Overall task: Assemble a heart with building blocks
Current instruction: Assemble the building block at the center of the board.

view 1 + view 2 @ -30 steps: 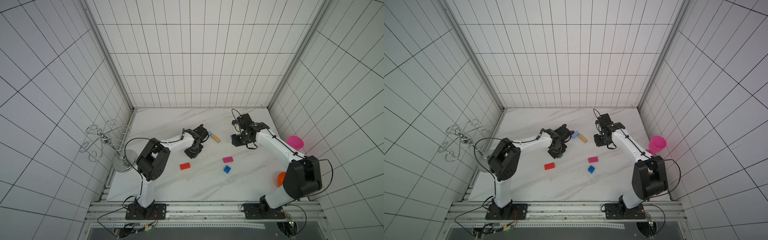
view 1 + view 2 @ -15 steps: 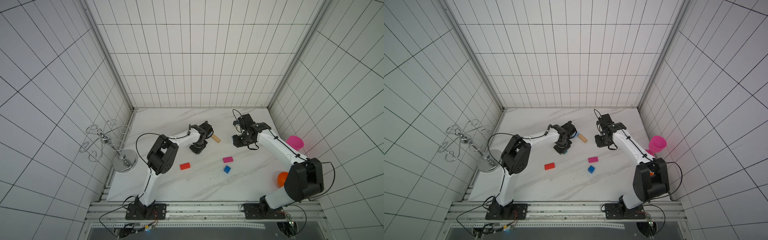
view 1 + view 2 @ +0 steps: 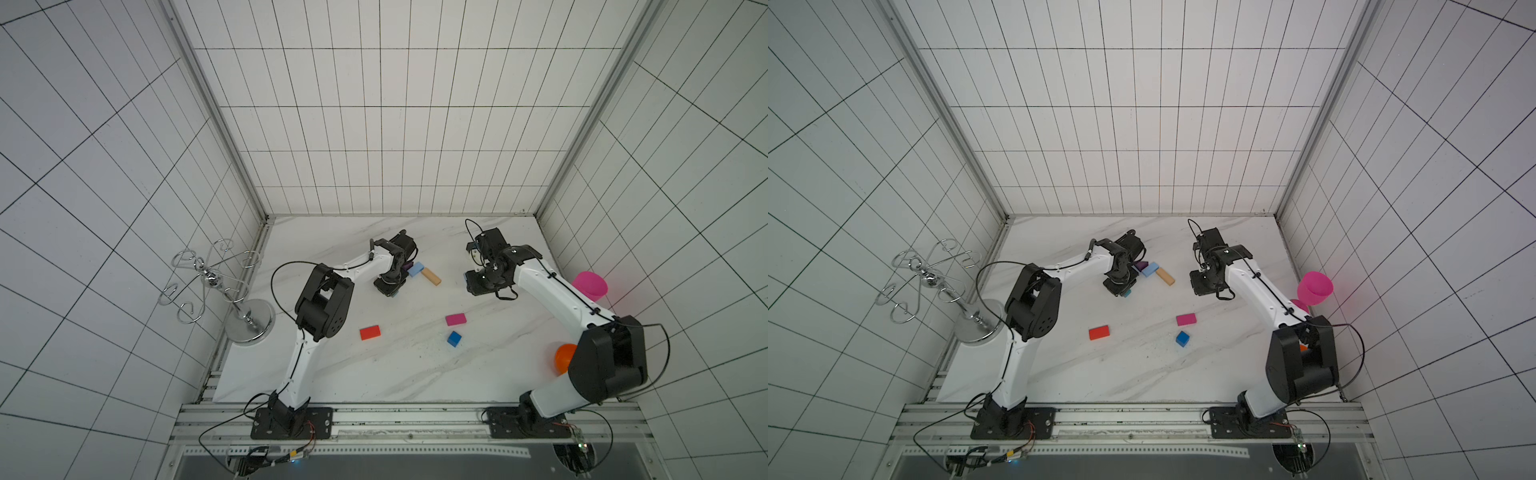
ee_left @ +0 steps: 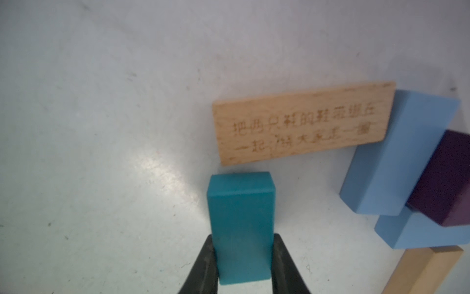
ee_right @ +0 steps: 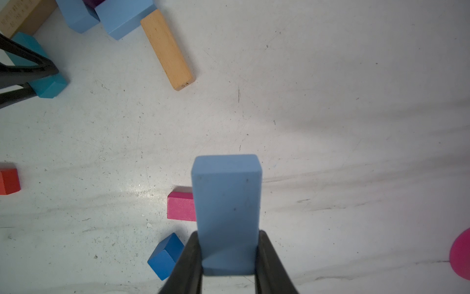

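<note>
Table [image 3: 415, 374] under me, both grippers loaded. My left gripper [image 4: 243, 239] is clamped on the teal block [image 4: 240, 203], its tip just short of the lettered wooden block [image 4: 302, 122]. My right gripper [image 5: 229, 235] pinches a light blue block [image 5: 226, 193]; the pink block [image 5: 181, 206] and blue cube [image 5: 165, 257] lie near it.

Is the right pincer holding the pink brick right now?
No, the right pincer grips a light blue brick, while the pink brick lies free on the table.
</note>
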### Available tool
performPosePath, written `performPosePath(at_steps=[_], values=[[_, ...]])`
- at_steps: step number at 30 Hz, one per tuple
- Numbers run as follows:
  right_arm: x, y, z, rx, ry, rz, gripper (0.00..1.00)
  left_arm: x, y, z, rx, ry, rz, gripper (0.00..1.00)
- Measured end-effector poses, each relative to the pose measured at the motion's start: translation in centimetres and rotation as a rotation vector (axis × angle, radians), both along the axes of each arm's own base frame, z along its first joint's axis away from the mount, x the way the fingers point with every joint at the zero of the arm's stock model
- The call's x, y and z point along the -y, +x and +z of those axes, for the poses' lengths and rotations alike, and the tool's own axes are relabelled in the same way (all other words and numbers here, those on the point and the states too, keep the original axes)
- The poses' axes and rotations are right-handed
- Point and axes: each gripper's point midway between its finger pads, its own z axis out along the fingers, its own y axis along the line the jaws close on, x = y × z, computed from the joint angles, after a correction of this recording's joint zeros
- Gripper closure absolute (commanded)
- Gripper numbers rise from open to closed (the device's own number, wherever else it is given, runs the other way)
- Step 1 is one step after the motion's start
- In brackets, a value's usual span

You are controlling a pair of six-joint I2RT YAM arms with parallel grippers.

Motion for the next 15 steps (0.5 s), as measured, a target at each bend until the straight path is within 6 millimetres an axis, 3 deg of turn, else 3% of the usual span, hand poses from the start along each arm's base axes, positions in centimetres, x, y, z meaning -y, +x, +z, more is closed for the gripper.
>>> performPosePath(at_steps=[15], values=[[-0.07,0.04,-0.99,-0.029,-0.006,0.001,1.00,0.22,0.45,-0.36,-0.014,0.004,-0.008,0.77]])
